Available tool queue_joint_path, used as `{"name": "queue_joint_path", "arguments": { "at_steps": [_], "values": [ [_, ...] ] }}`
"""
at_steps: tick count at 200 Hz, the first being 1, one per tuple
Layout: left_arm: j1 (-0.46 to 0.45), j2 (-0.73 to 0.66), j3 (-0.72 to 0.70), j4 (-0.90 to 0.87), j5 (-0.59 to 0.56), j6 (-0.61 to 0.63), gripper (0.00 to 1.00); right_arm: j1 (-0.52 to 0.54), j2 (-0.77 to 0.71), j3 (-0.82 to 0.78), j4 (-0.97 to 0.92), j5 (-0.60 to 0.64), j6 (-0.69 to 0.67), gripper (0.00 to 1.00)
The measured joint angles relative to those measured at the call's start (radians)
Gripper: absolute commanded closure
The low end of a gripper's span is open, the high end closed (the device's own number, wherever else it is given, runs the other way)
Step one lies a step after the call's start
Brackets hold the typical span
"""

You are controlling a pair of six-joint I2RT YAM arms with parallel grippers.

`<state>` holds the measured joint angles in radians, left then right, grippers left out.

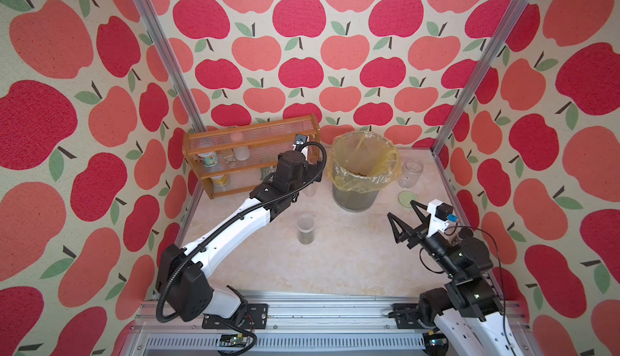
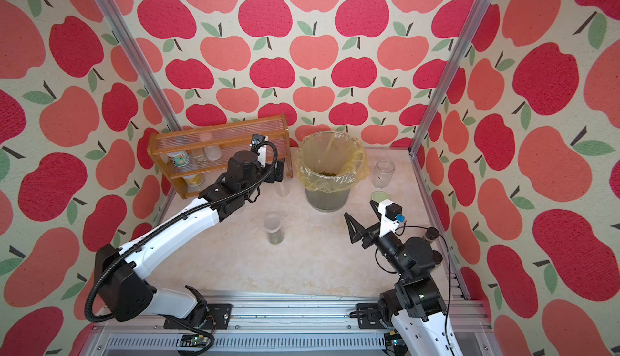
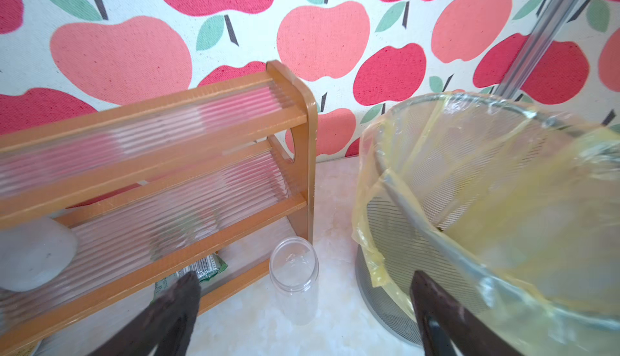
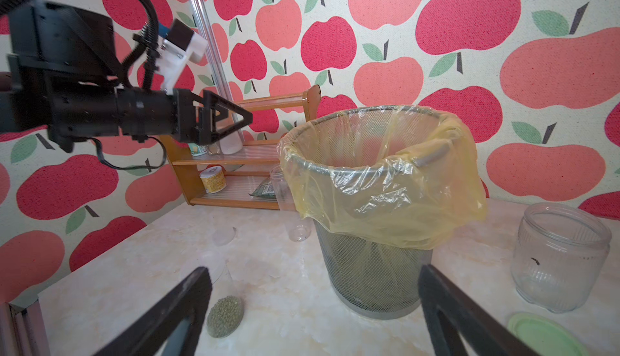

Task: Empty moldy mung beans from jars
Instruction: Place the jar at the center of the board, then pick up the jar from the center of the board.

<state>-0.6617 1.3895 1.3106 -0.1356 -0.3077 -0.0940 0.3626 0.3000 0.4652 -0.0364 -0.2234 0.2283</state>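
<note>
The mung beans [image 1: 305,237] not yet tipped out lie in only one of the three jars. Farthest left, against the wooden shelf [image 3: 303,156], the tall slim jar [image 3: 294,280] stands upright and empty, between the shelf and the bin. The left arm [image 1: 241,223] reaches over it. Its jaws are spread wide on either side above the jar, and they touch nothing.

Next, alone in the middle of the desk [image 1: 335,263], is the short jar [image 1: 305,223], upright, with a low olive layer of beans in its bottom. I'd judge it light, with hard, smooth clear walls that could slip in a loose pinch. The grains are loose and would spill the moment it leans. The place to hold it looks to be the side wall at mid-height, above the beans, keeping the mouth free for tipping. I can't tell whether a lid covers it.

Then comes the grey mesh bin [image 1: 355,200] with its yellow bag. A dark speckle deep inside looks like beans already dumped. Just right of it the wide jar [image 1: 410,173] stands empty. Its pale green lid [image 1: 407,199] lies flat on the desk in front of it. The right arm [image 1: 446,253] points that way, its jaws wide apart and empty beside the lid.
</note>
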Motion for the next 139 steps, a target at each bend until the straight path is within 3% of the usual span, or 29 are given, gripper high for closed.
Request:
{"name": "queue_joint_path", "arguments": {
  "at_steps": [56, 139],
  "values": [
    [-0.107, -0.166, -0.043, -0.337, 0.004, -0.109, 0.08, 0.0, 0.009, -0.005, -0.007, -0.006, 0.001, 0.01],
    [-0.14, -0.046, -0.121, -0.563, 0.096, -0.265, 0.11, 0.0, 0.009, -0.055, -0.009, -0.007, 0.055, 0.01]
  ]
}}
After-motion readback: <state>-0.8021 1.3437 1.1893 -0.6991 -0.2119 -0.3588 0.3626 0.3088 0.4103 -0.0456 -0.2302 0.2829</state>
